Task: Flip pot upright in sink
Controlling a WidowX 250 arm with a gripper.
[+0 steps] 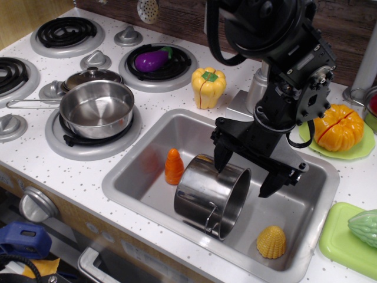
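The tall shiny steel pot [203,193] lies on its side in the grey sink [147,154], its open mouth facing right and a wire loop handle showing at the lower front. My black gripper [244,175] hangs over the pot's upper rim with its jaws wide apart. The left finger [222,158] is at the top of the pot's wall and the right finger [270,184] is just right of the mouth. The rim's top edge lies between them, not clamped.
An orange carrot [174,167] stands in the sink left of the pot and a yellow corn piece [271,242] lies at the front right. A long-handled saucepan [97,109] sits on a burner at the left. A yellow pepper [208,87], the faucet base [254,89] and an orange pumpkin [337,127] stand behind the sink.
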